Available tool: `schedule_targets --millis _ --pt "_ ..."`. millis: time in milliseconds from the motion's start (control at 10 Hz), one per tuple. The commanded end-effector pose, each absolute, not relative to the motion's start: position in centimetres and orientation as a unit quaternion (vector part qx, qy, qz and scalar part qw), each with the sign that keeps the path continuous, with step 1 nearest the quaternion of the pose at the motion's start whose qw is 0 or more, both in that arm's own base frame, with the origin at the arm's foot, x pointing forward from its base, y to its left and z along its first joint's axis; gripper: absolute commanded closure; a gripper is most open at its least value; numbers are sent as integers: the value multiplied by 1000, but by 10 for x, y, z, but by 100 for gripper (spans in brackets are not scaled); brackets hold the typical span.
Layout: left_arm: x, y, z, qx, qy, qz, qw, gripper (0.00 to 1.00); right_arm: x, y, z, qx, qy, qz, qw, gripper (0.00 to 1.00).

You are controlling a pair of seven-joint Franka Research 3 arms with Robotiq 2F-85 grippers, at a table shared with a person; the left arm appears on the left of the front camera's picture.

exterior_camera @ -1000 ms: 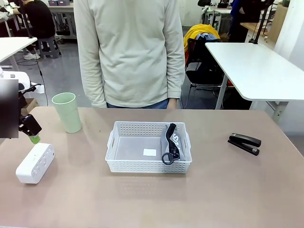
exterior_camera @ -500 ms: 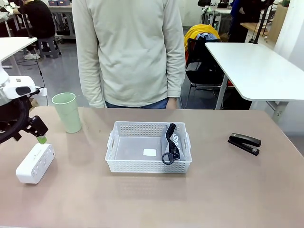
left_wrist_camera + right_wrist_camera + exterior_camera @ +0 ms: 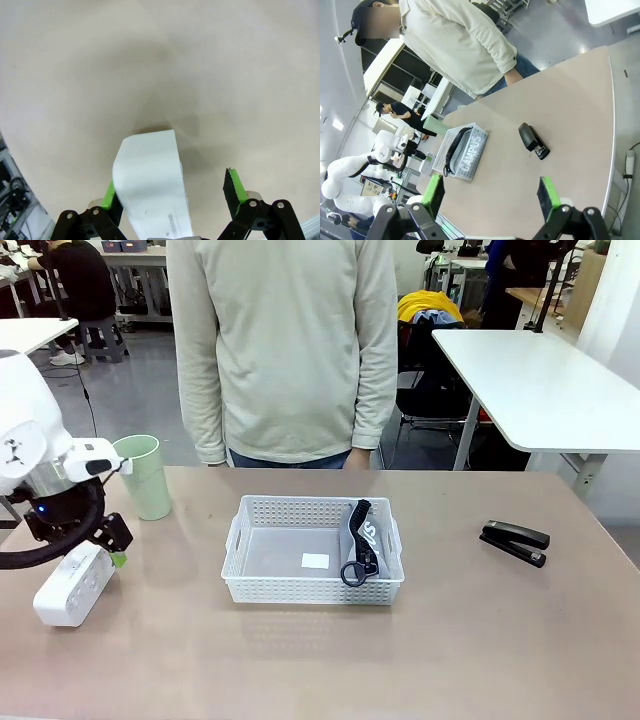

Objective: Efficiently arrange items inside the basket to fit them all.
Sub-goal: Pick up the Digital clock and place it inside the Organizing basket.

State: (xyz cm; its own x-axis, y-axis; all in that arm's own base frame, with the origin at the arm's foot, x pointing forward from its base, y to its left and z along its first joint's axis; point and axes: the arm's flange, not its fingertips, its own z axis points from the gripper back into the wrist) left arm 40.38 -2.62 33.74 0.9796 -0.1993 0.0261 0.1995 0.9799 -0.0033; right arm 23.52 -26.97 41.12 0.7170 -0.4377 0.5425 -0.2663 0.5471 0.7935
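The left gripper (image 3: 113, 548) is low over the near left of the table (image 3: 470, 640), jaws spread wide on either side of the white case (image 3: 74, 584); in the left wrist view one green pad sits close against the case's side and the other stands clear of it, so nothing is clamped; whether the close pad touches cannot be told; the case lies flat, tilted a little off the table's edge line; the pale green cup (image 3: 143, 477) stands upright just beyond it on the far left, apart from the arm; the white basket (image 3: 300, 590) sits at the middle of the table, its long side facing near; the grey pouch (image 3: 363, 537) stands on edge inside it along the right wall, its black strap looped at the near end, the remaining floor bare but for a small white label; the black stapler (image 3: 515, 542) lies on the right, well apart from the basket; the right gripper (image 3: 491, 196) hangs in the air with its fingers wide and nothing between them; a person (image 3: 290, 350) stands at the far side, arms down
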Motion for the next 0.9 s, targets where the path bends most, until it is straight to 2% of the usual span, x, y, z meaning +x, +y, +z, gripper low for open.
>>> schedule_targets --millis 0,700,800 --pt "334 -19 300 18 0 -84 996 0 238 -271 412 473 -389 -44 789 0" --pt "332 -16 298 31 21 -83 996 0 238 -271 412 473 -389 -44 789 0" --pt "333 -15 298 39 27 -87 995 30 238 -271 412 473 -389 -44 789 0"
